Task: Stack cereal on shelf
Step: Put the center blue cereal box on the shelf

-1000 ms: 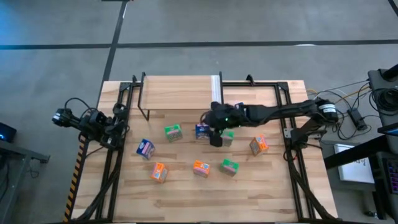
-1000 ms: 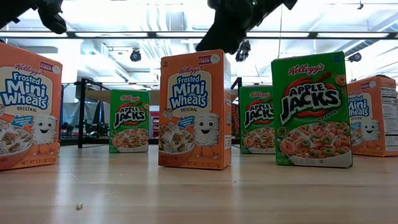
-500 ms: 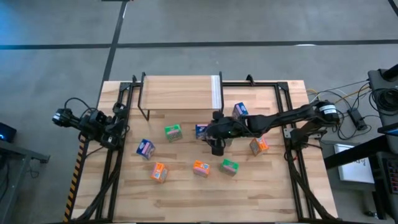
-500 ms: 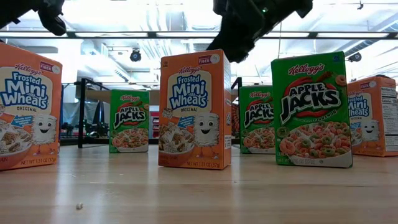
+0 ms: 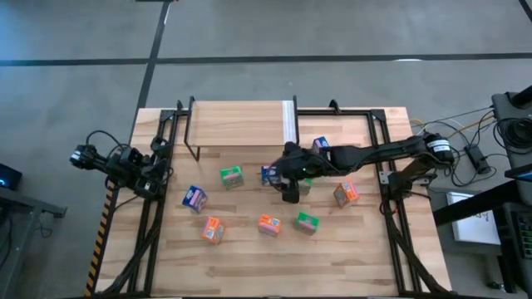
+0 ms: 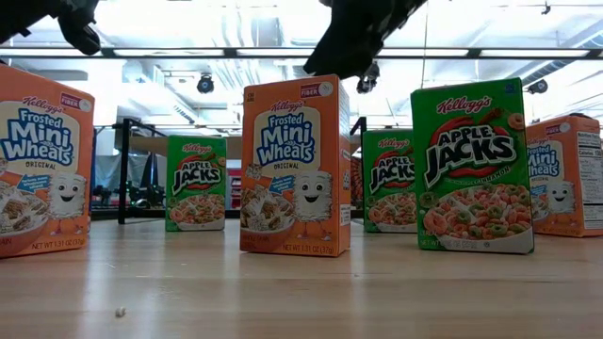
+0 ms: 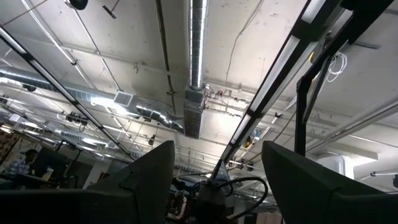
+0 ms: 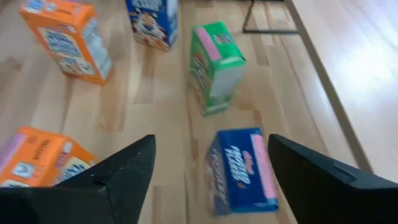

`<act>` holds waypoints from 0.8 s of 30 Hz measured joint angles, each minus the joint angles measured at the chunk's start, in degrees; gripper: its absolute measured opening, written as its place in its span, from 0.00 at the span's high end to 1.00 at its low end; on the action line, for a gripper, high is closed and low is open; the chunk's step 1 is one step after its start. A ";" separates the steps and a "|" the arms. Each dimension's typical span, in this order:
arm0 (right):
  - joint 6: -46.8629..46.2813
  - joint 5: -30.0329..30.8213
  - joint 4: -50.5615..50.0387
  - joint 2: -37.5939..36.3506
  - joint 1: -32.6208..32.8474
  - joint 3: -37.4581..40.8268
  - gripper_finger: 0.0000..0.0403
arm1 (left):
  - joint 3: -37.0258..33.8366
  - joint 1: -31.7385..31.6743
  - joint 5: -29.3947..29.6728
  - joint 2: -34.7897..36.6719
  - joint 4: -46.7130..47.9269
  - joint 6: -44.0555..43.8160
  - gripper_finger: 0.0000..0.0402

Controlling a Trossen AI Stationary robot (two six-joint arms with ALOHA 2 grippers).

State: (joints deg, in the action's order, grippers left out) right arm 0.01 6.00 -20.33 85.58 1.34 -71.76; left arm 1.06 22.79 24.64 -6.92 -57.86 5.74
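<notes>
Room: grey floor around a light-wood counter (image 5: 349, 249); ceiling ducts fill the left wrist view.
Shelf (image 5: 241, 124): at the counter's far edge, bare on top.
Cereal: mini boxes stand scattered on the counter, off the shelf.
Right hand (image 5: 288, 184): fingers spread, empty, above a blue Frosted Flakes box (image 8: 239, 168); a green Apple Jacks box (image 8: 214, 65) stands beyond.
Hidden: the right arm covers a green box beside it.
Left hand (image 5: 162, 170): open, parked at the counter's left edge.

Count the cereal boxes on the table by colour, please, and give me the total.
Green cereal boxes: 3
Blue cereal boxes: 3
Orange cereal boxes: 3
Total: 9
</notes>
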 joint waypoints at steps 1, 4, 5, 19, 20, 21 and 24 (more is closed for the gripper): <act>0.00 0.00 -0.70 0.00 -0.37 -0.39 0.23 | 0.00 0.00 -0.02 0.00 0.01 0.00 0.44; 0.00 -0.03 -2.27 0.00 -1.45 -1.48 0.21 | 0.00 0.00 0.02 0.00 -0.01 0.00 0.44; 0.00 -0.05 -3.08 0.00 -1.76 -1.84 0.21 | 0.00 0.00 0.04 0.00 -0.01 0.00 0.44; -0.04 -1.97 -3.43 0.00 -4.13 -4.22 0.24 | 0.00 0.00 0.37 0.00 -0.03 0.00 0.44; -0.22 -1.97 -3.45 0.00 -4.13 -4.38 0.24 | 0.00 0.00 0.35 0.00 -0.05 0.00 0.44; -0.30 -1.99 -3.45 0.00 -4.11 -4.60 0.24 | 0.00 -0.02 0.37 0.00 -0.03 0.00 0.44; -0.28 -1.99 -2.92 0.65 -3.96 -5.60 0.24 | 0.00 -0.02 0.37 0.00 -0.12 0.48 0.44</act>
State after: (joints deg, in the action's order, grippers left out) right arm -0.27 4.01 -23.24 86.23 -2.61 -77.35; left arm 1.06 22.76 25.02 -6.92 -57.98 6.22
